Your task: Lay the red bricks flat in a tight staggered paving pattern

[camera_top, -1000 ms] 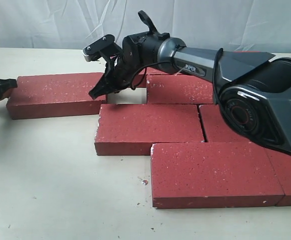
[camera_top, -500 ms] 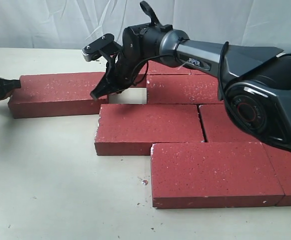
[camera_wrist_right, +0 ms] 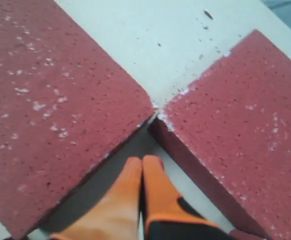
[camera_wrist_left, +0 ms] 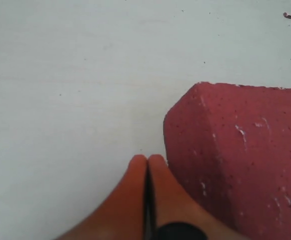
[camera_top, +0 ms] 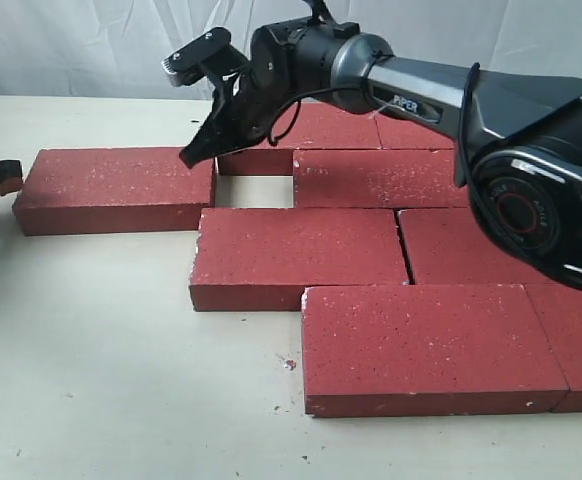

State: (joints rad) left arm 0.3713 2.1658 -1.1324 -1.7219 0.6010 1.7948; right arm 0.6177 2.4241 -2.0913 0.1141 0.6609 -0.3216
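Red bricks [camera_top: 296,245] close below the right gripper [camera_wrist_right: 142,161], clenched on nothing, tips hovering by the open gap [camera_top: 256,190] at the leftmost brick's [camera_top: 111,185] inner end. Left gripper [camera_wrist_left: 147,159] also pinched together and empty, just beside that brick's outer end, contact unclear. Beyond, remaining bricks flat on the table [camera_top: 91,360] in tight staggered rows.

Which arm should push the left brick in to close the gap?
Left. The left hand, shut, sits at the brick's outer end, ready to push inward; the right hand hovers over the gap, on the wrong side.
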